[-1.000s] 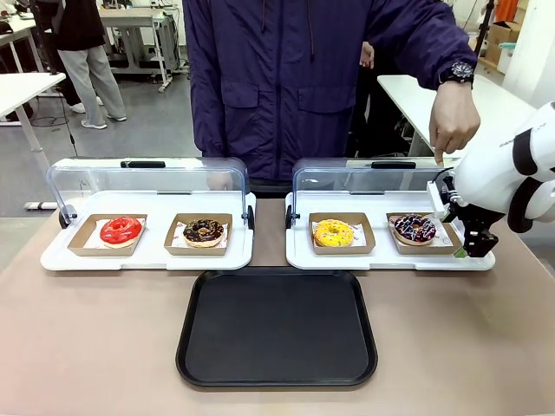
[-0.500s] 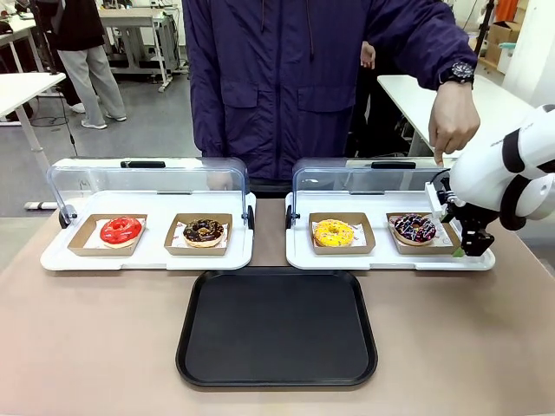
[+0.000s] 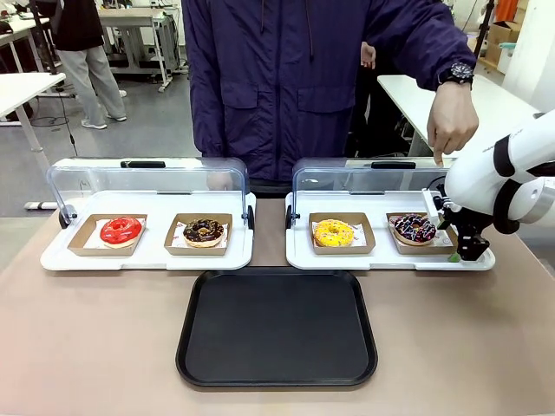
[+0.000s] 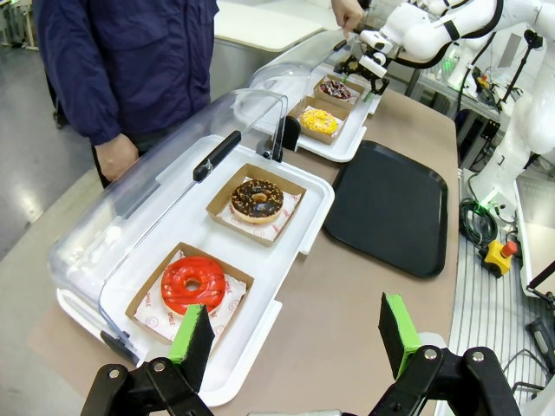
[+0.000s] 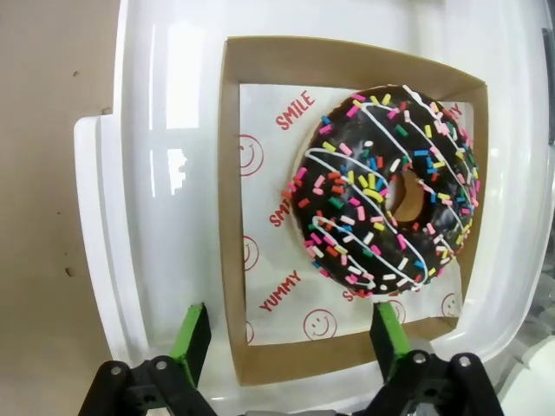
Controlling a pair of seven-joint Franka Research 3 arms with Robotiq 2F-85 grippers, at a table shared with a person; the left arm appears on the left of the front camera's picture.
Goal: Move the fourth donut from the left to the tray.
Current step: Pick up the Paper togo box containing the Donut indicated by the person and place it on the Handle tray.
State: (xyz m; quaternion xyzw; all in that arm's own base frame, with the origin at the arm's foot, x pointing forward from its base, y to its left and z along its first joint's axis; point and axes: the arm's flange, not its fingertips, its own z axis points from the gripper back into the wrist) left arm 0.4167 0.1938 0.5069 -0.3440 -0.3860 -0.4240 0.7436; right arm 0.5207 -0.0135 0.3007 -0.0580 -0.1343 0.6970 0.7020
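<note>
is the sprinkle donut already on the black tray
No, the sprinkle donut sits in its brown holder on the white display tray.

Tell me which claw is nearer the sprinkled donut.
Right. The right claw hovers at the right end of the sprinkled donut and its holder; the left claw hangs far off, past the red donut.

Right hand [image 3: 461,251] points down just beside the fourth donut [image 3: 414,228], fingers apart; left hand [image 4: 295,338], well away, spread wide.

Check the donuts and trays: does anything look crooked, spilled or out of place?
Nothing spilled or damaged. The sprinkled donut sits off-centre in its cardboard holder, against one wall; the black tray lies straight.
</note>
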